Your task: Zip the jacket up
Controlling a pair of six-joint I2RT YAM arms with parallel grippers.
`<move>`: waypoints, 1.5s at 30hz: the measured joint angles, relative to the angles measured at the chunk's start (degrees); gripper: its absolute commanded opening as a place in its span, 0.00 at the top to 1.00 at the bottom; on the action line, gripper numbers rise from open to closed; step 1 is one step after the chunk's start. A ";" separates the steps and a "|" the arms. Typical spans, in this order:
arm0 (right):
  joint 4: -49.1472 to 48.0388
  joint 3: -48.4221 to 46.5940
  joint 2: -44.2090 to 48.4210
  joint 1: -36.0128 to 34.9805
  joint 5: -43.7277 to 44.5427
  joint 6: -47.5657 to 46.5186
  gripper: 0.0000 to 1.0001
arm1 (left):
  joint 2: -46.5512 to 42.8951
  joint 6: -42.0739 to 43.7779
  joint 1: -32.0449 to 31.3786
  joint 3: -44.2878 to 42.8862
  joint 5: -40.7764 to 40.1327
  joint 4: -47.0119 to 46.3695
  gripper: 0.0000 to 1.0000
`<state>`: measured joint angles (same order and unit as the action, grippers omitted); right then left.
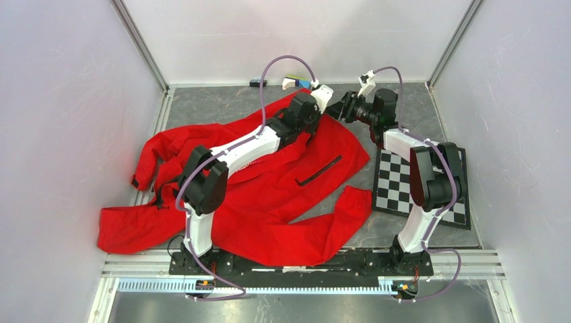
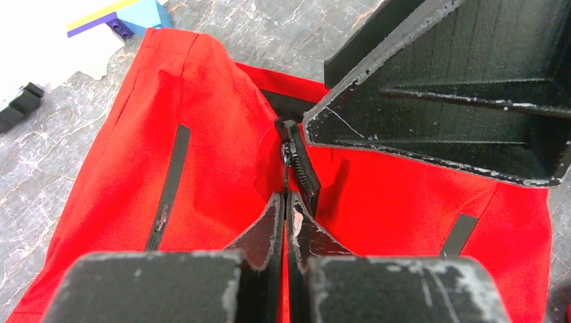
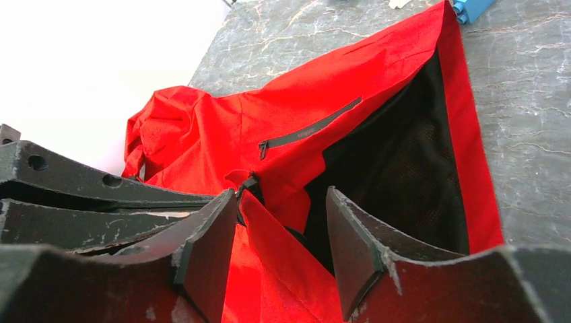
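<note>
My left claw (image 2: pixel 287 219) pinches the jacket (image 1: pixel 269 195) at its zipper (image 2: pixel 298 165). The jacket lies spread on the table (image 1: pixel 222 108). My right claw (image 3: pixel 281 202) hangs spread over its open front.

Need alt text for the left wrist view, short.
The left gripper is pinched shut on the jacket at its front zipper, just below the black slider. Red fabric spreads over a grey marbled table with a black pocket strip on each side; the right gripper, open, fills the upper right.
</note>
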<state>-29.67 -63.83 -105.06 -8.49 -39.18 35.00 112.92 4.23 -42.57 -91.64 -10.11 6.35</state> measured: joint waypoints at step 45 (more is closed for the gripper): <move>-7.80 2.49 -0.11 -1.68 2.40 6.34 1.00 | 0.02 -1.68 -0.94 0.72 -0.68 -0.90 0.98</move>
<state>-37.47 -61.34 -105.16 -10.17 -36.77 41.34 112.95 2.55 -43.51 -90.91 -10.79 5.45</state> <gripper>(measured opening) 0.014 0.034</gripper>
